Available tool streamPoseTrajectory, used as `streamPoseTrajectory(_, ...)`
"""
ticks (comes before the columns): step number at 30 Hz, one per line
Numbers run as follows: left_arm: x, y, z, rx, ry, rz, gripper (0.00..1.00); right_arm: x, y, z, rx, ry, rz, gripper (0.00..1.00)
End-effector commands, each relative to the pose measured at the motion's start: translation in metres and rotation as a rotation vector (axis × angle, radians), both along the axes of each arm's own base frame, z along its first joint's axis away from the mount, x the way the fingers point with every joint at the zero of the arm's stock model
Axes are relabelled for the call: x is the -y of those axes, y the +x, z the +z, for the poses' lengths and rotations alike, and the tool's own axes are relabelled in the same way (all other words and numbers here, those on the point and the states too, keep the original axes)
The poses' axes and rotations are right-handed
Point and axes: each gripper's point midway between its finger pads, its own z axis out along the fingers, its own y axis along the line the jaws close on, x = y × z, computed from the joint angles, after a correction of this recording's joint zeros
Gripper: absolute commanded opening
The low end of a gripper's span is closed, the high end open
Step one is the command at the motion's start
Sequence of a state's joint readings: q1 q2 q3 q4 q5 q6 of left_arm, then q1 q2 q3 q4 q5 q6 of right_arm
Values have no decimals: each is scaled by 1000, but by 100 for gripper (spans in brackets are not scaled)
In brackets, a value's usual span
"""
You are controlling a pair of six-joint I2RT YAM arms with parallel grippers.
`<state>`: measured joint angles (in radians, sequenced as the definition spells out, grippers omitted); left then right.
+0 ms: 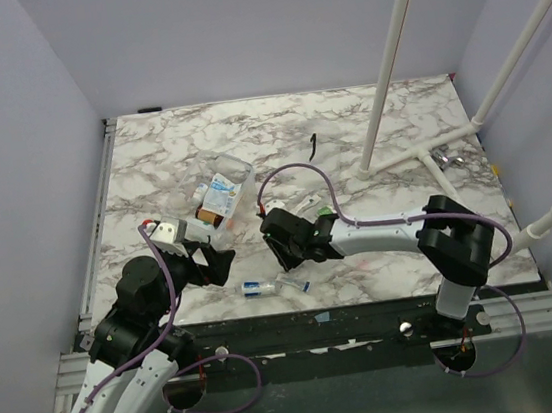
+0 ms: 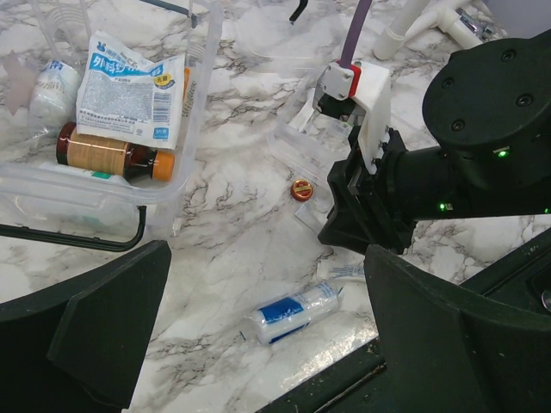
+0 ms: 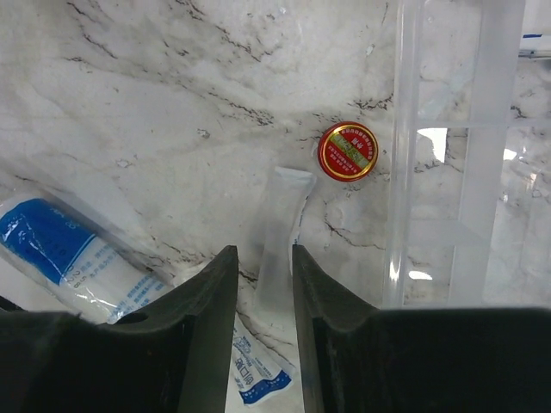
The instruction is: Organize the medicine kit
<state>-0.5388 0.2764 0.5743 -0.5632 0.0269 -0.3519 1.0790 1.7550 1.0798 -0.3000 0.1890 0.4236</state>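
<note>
medicine kit point(image 2: 86, 194) ahead of wide-open left gripper point(image 2: 267, 258), right gripper point(image 3: 264, 251) part-open astride sachet point(image 3: 282, 215)

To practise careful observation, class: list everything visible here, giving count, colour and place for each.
medicine kit: one, clear with black handle, table's left half
packet: one, white-blue, in the kit
brown bottle: one, orange cap, in the kit under the packet
white bottle: one, white, in the kit
round tin: one, red-gold, on the table
wrapped roll: one, white-blue, near table edge
clear sachet: one, see-through, between the right hand's fingers
clear tray: one, transparent, beside the tin
small black item: one, far centre
table: one, marbled white-grey
poles: several, white, right rear
left hand: black, open, beside the kit
right hand: black, narrow gap, over the sachet
</note>
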Motion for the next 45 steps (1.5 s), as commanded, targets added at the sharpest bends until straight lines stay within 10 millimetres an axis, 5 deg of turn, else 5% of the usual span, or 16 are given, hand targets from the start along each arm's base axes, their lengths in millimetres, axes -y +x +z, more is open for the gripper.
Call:
streamPoseTrajectory(1, 0, 3, -1, 0, -1, 9, 98, -6, 12, 1, 49, -2, -48, 34)
streamPoseTrajectory(28, 0, 4, -4, -9, 5, 16, 98, 5, 0, -30, 36, -92, -10, 22)
streamPoseTrajectory(33, 0, 5, -4, -14, 6, 17, 98, 13, -2, -32, 44, -121, 1, 14)
streamPoseTrajectory(38, 0, 5, -5, -17, 7, 18, 98, 18, -4, -27, 57, -121, 20, 1)
streamPoseTrajectory(45, 0, 5, -5, -18, 7, 18, 98, 24, -5, -4, 97, -112, 86, 1)
